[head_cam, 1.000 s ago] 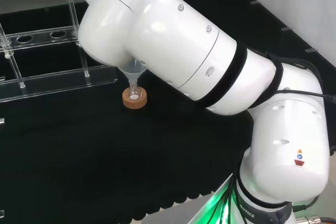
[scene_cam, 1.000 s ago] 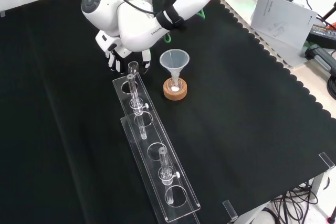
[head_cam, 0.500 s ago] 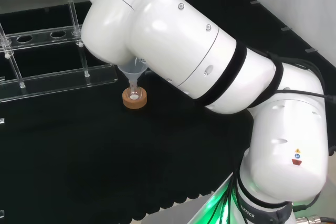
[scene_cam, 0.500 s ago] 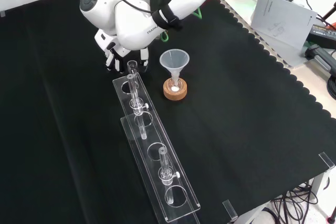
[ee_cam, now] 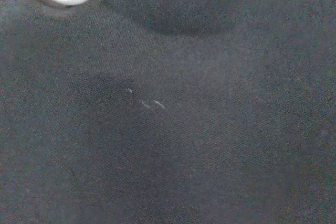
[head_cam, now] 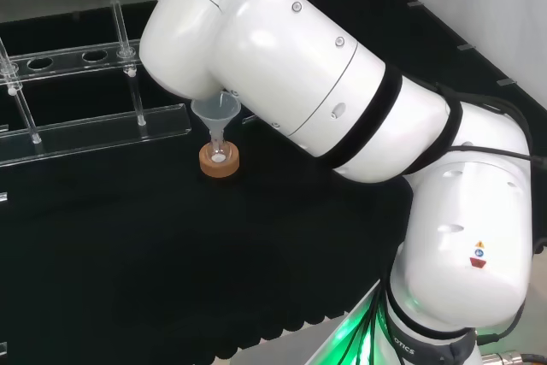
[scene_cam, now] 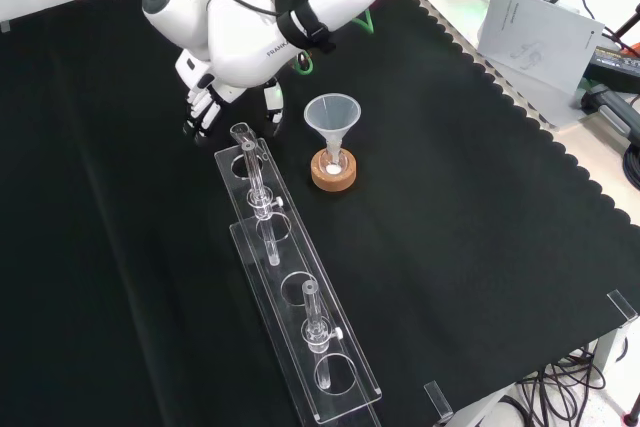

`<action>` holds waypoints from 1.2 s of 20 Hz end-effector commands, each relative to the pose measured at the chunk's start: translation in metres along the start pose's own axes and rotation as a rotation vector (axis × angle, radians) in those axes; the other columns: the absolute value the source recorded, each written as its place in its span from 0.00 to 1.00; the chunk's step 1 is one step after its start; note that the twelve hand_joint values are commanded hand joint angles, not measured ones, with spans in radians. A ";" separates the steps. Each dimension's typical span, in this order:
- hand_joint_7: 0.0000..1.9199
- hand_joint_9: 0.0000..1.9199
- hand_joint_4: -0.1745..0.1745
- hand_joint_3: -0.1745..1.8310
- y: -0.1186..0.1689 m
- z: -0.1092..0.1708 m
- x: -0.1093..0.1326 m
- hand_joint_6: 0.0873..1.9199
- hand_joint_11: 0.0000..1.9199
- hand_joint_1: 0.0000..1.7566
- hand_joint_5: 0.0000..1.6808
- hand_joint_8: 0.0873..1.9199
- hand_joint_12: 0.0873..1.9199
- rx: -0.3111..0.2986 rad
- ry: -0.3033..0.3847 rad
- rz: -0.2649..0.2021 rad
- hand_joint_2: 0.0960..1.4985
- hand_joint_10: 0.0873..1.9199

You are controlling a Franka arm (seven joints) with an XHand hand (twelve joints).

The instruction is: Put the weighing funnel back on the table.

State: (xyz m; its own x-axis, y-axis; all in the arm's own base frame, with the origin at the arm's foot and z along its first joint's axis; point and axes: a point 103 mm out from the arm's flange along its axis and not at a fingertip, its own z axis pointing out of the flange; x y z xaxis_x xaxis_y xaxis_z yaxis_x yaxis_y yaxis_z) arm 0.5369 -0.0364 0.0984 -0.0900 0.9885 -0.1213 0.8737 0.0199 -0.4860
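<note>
The weighing funnel (scene_cam: 241,133) looks to be the small clear scoop-like piece at the far end of the clear tube rack (scene_cam: 296,257) in the front view, just below the hand (scene_cam: 205,107). Whether it rests on the black cloth (scene_cam: 480,207) or leans on the rack's end I cannot tell. The fingers (scene_cam: 196,123) hang down, apart and relaxed, and nothing is plainly held between them and the thumb, so I judge the step in hand to be letting go and clearing away. To do that well, the hand should rise straight off with its fingers kept spread, so that none catches the scoop's rim and drags or flips so light a piece. It should also keep clear of the upright glass tube (scene_cam: 258,175) in the rack's second hole from the far end. To the right in the front view, the big funnel (scene_cam: 331,115) stands in its small flask on the cork ring (scene_cam: 333,175). A sideways sweep that way could topple it.
</note>
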 end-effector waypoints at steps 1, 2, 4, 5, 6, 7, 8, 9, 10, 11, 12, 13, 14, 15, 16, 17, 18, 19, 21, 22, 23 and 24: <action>0.00 0.09 0.45 0.29 -0.033 -0.035 -0.009 0.00 0.08 0.44 0.12 0.17 0.70 -0.079 0.030 0.003 0.36 0.33; 0.00 0.10 0.45 0.29 -0.040 -0.041 -0.011 0.00 0.08 0.44 0.12 0.18 0.70 -0.089 0.032 0.006 0.36 0.33; 0.01 0.11 0.45 0.29 -0.054 -0.052 -0.015 0.00 0.08 0.44 0.12 0.20 0.70 -0.113 0.041 0.012 0.36 0.33; 0.01 0.11 0.45 0.29 -0.060 -0.056 -0.017 0.00 0.08 0.43 0.12 0.21 0.70 -0.122 0.042 0.016 0.36 0.33; 0.01 0.11 0.44 0.28 -0.067 -0.061 -0.018 0.00 0.08 0.43 0.13 0.22 0.70 -0.132 0.041 0.020 0.36 0.33; 0.01 0.12 0.44 0.28 -0.073 -0.065 -0.019 0.00 0.08 0.43 0.13 0.23 0.70 -0.140 0.041 0.026 0.36 0.33; 0.01 0.12 0.44 0.28 -0.079 -0.068 -0.021 0.00 0.09 0.43 0.13 0.23 0.70 -0.146 0.041 0.031 0.36 0.33; 0.02 0.12 0.44 0.28 -0.086 -0.071 -0.022 0.00 0.09 0.43 0.13 0.24 0.70 -0.154 0.042 0.037 0.36 0.33; 0.02 0.13 0.44 0.28 -0.091 -0.074 -0.023 0.00 0.09 0.43 0.13 0.24 0.70 -0.161 0.042 0.046 0.37 0.33; 0.02 0.13 0.44 0.28 -0.097 -0.077 -0.024 0.00 0.09 0.43 0.14 0.24 0.70 -0.170 0.044 0.051 0.37 0.33; 0.02 0.13 0.44 0.28 -0.103 -0.080 -0.024 0.00 0.09 0.43 0.14 0.24 0.70 -0.176 0.044 0.055 0.37 0.33; 0.03 0.14 0.44 0.28 -0.109 -0.082 -0.024 0.00 0.10 0.43 0.14 0.25 0.70 -0.182 0.046 0.058 0.37 0.33; 0.03 0.14 0.44 0.28 -0.114 -0.085 -0.024 0.00 0.10 0.43 0.14 0.25 0.70 -0.188 0.044 0.060 0.37 0.33; 0.03 0.14 0.44 0.28 -0.119 -0.087 -0.024 0.00 0.10 0.43 0.14 0.25 0.70 -0.193 0.046 0.062 0.37 0.33; 0.03 0.14 0.44 0.28 -0.124 -0.090 -0.024 0.00 0.10 0.43 0.14 0.26 0.70 -0.197 0.046 0.063 0.37 0.33; 0.03 0.15 0.44 0.28 -0.129 -0.092 -0.023 0.00 0.10 0.44 0.15 0.26 0.70 -0.201 0.046 0.065 0.37 0.32; 0.03 0.15 0.44 0.28 -0.134 -0.094 -0.023 0.00 0.10 0.43 0.15 0.26 0.70 -0.206 0.047 0.066 0.37 0.32; 0.03 0.15 0.44 0.28 -0.138 -0.096 -0.022 0.00 0.10 0.43 0.15 0.27 0.70 -0.210 0.046 0.067 0.37 0.32; 0.04 0.16 0.43 0.28 -0.147 -0.099 -0.021 0.00 0.11 0.43 0.15 0.27 0.70 -0.219 0.046 0.070 0.37 0.32; 0.04 0.16 0.43 0.28 -0.151 -0.101 -0.020 0.00 0.11 0.43 0.15 0.27 0.70 -0.223 0.044 0.071 0.37 0.32; 0.04 0.16 0.43 0.28 -0.155 -0.102 -0.019 0.00 0.11 0.43 0.15 0.27 0.70 -0.225 0.042 0.071 0.37 0.32; 0.04 0.16 0.43 0.28 -0.160 -0.104 -0.018 0.00 0.11 0.43 0.15 0.27 0.70 -0.227 0.036 0.071 0.37 0.32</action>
